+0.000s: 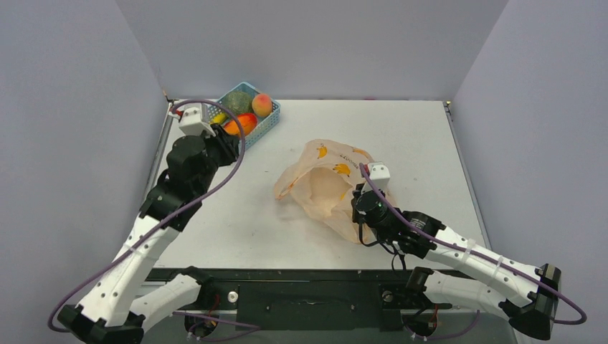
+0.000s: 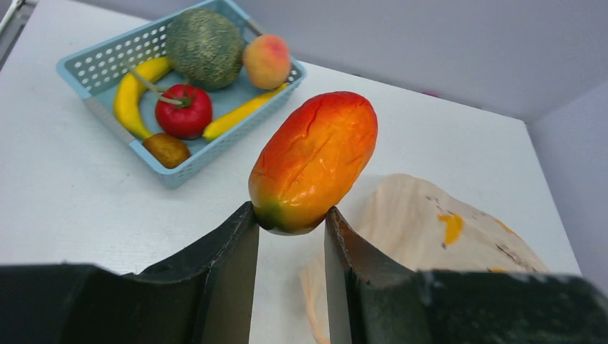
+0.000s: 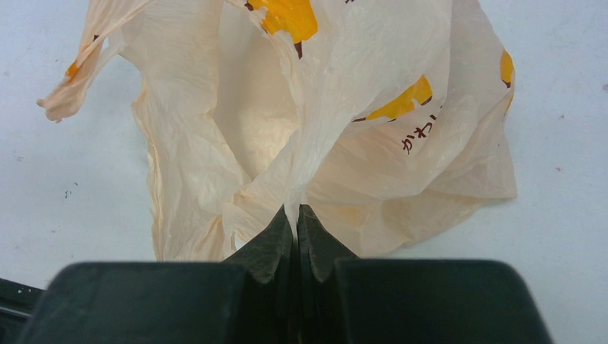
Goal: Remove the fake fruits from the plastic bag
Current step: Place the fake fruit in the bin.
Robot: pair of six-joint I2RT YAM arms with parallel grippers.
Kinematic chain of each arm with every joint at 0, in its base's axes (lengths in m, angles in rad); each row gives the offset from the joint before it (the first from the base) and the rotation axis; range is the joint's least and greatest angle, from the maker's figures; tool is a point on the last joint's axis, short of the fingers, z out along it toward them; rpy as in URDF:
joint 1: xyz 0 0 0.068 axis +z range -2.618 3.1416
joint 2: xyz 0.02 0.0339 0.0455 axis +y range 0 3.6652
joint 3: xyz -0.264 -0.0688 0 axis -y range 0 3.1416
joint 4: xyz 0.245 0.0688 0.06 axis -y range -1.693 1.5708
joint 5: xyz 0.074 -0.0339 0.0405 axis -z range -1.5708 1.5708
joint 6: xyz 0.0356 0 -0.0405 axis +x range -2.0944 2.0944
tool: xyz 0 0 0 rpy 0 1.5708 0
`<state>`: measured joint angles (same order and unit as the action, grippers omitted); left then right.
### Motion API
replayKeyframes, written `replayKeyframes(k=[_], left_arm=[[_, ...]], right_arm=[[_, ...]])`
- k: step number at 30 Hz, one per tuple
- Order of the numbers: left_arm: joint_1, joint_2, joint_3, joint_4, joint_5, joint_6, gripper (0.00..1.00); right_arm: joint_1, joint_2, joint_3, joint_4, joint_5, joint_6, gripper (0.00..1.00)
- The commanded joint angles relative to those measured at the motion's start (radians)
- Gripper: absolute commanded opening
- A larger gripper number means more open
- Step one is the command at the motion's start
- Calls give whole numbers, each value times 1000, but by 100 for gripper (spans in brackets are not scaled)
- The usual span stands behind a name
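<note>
On the counter (image 1: 430, 136): plastic bag (image 3: 344, 143) at centre, blue basket (image 2: 93, 68) at the far left corner.
Plastic bag: thin, limp, crinkled film; looked light and slippery, best taken by a pinched fold or handle; contents could not be told.
Left pincer (image 2: 290, 215): clamped on the narrow end of one fake fruit (image 2: 315, 161), aloft near the basket.
Right pincer (image 3: 296, 215): clenched on a fold of the bag.
Fake fruit: orange-red, glossy, rigid-looking; probably light and liable to slip.
</note>
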<state>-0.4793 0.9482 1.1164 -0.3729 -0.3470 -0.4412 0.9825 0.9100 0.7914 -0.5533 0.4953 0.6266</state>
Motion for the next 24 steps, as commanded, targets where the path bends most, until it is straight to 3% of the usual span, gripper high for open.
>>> replayKeyframes(k=[1,10,14,22,24], left_arm=[[222,172,-9,196,182,-81,0],[538,511,-8,529,342,-330,0],[581,704,76,573,400,-367,0],[585,948,279,488,395,-324,0],[586,984,323,455,377,-294,14]], right_arm=[[-17,-43,-14,29,7,-26,0],[-28,-81,-33,44,-57,-33,0],[-35,-93,-48,44,-71,-37,0],[-66,-115,-60,43,-97,-40,0],[-72,-116,-58,41,-105,-42,0]])
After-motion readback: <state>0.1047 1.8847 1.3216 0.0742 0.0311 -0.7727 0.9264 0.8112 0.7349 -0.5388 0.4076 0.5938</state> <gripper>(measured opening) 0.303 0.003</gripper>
